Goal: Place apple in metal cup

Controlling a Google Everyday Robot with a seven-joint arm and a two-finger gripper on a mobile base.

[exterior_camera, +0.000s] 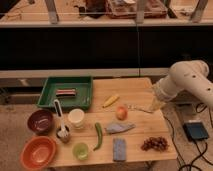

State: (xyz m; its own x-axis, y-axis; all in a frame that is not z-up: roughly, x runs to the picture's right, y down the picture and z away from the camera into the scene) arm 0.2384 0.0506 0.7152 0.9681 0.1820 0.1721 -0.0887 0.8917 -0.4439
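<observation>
The apple (121, 112) is a small orange-yellow fruit lying near the middle of the wooden table (137, 90). The metal cup (63, 134) is short and dull grey. It stands at the table's left front with a white utensil (58, 114) leaning in it. My gripper (143, 107) hangs from the white arm (186, 80) at the right. It is well above the table, a little to the right of the apple and apart from it. It is far from the metal cup.
A cream cup (76, 119), a green cup (80, 150), a green chili (98, 136), a long yellow fruit (111, 100), a grey object (120, 128), a blue sponge (119, 148) and grapes (155, 144) share the table. A green tray (66, 92) is at the back left. Maroon (40, 121) and orange (37, 152) bowls are at the left.
</observation>
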